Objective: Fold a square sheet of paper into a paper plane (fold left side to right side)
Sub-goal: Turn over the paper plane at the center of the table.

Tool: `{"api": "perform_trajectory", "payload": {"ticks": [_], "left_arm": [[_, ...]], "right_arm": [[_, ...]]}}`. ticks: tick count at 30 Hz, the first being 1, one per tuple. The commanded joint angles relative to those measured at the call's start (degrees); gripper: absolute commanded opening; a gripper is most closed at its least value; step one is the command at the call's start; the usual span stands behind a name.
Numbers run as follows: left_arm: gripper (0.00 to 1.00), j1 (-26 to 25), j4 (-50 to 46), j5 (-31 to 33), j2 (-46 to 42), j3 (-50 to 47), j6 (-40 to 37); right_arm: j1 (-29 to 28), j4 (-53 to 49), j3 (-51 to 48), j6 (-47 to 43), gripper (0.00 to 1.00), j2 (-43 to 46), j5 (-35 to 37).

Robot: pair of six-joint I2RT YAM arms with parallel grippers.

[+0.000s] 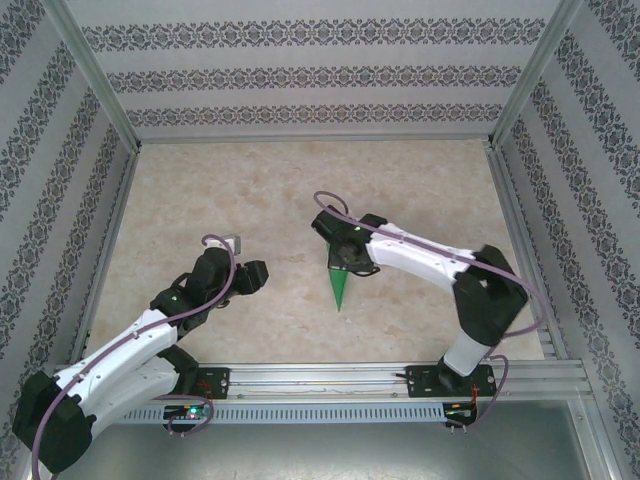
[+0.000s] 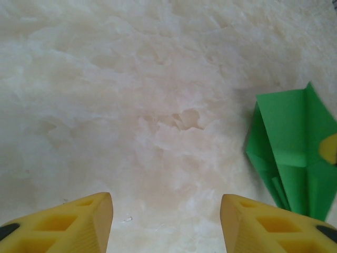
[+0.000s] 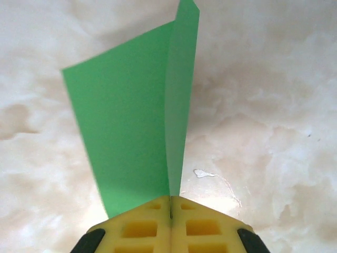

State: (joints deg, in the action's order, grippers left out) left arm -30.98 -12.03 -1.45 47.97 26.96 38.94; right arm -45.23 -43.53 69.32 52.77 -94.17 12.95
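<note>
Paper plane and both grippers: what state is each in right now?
paper plane: folded into a narrow pointed dart, held at its wide end.
right gripper: shut on the paper plane.
left gripper: open, empty, over bare table beside the plane.

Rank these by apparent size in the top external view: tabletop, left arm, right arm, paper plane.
1. tabletop
2. left arm and right arm, too alike to rank
3. paper plane, smallest
</note>
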Motion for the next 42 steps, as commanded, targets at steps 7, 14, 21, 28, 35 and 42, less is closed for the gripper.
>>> {"api": "perform_trajectory", "payload": {"ticks": [7,14,21,28,35,42], "left_arm": [[0.62,2.64,-4.18,-0.35,-6.62,3.07,0.36],[0.66,3.96,-5.15,0.31,-12.47,2.75,1.36],[0.68,4.93,-5.05,0.35,-13.42,3.53,1.31],[0.68,5.37,-2.58,-0.63,-13.37,2.58,2.16],[0.68,5.69,-3.68,-0.74,-13.34,1.99,2.12],[0.68,5.76,-3.8,-0.74,-13.34,1.43,2.19]], "right_arm": [[7.85,26.88,-16.21,-12.35,0.0,18.64,-21.11],[17.28,45.76,-24.25,-11.46,0.0,18.66,-48.89],[18.85,67.78,-30.78,-4.16,0.0,10.22,-58.0],[17.99,79.04,-32.38,-2.59,0.0,-1.9,-58.13],[17.64,82.93,-33.43,-2.66,0.0,-8.85,-56.5],[17.58,82.33,-34.06,-3.46,0.0,-11.02,-55.01]]}}
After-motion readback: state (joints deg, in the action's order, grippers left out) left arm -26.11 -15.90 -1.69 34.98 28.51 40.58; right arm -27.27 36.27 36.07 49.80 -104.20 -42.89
